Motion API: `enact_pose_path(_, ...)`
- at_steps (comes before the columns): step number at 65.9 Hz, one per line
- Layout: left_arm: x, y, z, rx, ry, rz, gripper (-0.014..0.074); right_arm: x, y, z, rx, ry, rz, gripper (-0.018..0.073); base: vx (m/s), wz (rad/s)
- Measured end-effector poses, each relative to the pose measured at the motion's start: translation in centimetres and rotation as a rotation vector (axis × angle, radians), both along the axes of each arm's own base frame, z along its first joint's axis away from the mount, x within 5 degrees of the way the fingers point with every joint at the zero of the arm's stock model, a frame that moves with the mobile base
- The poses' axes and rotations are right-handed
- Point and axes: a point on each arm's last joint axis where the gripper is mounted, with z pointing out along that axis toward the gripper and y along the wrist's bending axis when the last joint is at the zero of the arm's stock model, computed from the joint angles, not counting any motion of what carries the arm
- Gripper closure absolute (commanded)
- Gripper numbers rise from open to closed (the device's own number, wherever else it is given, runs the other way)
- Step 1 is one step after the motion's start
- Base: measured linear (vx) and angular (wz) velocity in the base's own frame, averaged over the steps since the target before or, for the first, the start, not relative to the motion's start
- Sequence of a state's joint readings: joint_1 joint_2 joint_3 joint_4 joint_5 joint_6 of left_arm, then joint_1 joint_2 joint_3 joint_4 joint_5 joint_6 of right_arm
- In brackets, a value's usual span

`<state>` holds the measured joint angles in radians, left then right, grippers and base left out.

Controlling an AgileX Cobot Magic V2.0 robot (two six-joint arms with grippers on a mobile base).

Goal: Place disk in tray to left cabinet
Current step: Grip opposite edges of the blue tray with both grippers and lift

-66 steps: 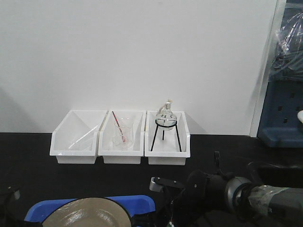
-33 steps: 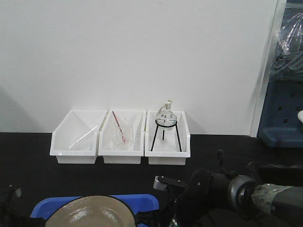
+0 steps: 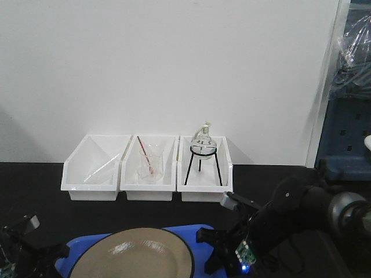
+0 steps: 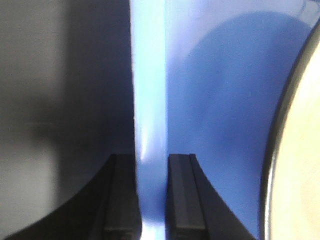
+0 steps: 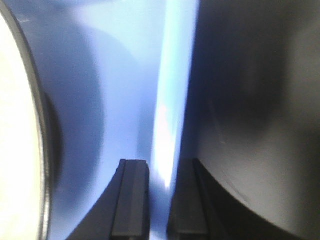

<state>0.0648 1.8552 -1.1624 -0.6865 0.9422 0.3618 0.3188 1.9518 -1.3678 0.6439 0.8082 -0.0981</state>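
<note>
The disk [image 3: 132, 255] lies flat in the tray [image 3: 201, 231], between the two hands, its tan face glossy and its thin black rim near the tray's far lip; the tray spans from one hand to the other and runs out of the front view's bottom edge.

The left hand [image 4: 151, 165] is closed down to a narrow gap, its two dark fingers [image 4: 120, 195] pinching the tray's raised left lip between them; inward of those fingers comes blue tray floor [image 4: 220, 100], then the disk's edge [image 4: 300, 175].

The right hand [image 5: 157, 170] grips the same way on the opposite lip, fingers [image 5: 132, 200] pressed to either side of it; the disk [image 5: 15, 150] sits inward of it across a strip of blue [image 5: 115, 75].

Whether the tray touches the black table [image 3: 35, 185] I cannot tell.

Beyond both hands, against the white wall, three white bins [image 3: 93, 174] stand side by side; the middle one holds a beaker [image 3: 149, 165] with a red rod, and the one nearest the right hand holds a round flask [image 3: 203, 142] on a black tripod.
</note>
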Motion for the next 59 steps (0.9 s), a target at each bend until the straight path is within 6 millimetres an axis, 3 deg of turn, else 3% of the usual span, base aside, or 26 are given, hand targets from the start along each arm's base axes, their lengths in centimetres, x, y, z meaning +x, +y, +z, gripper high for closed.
enact_pose_path(18, 0.7, -0.9, 3.8, -0.069, -0.034, 0.022, 0.0597, -0.2, -2.2, 3.7, 0.050, -0.054, -0.047, 0.0567, 0.00, 0.00)
enact_pose_path(30, 0.3, -1.0, 7.8, -0.083, -0.097, 0.067, 0.0597, -0.6, -2.4, 5.1, 0.083, -0.065, -0.059, 0.0564, 0.00, 0.00)
enact_pose_path(45, -0.2, -1.0, 11.1, -0.093, -0.137, 0.087, 0.0597, -1.2, -2.5, 6.4, 0.104, -0.076, -0.056, 0.0564, 0.00, 0.00)
enact_pose_path(59, -1.5, -1.1, 14.5, -0.097, -0.215, 0.108, 0.0597, -2.1, -2.6, 9.0, 0.129, -0.124, -0.054, 0.0564, 0.00, 0.00)
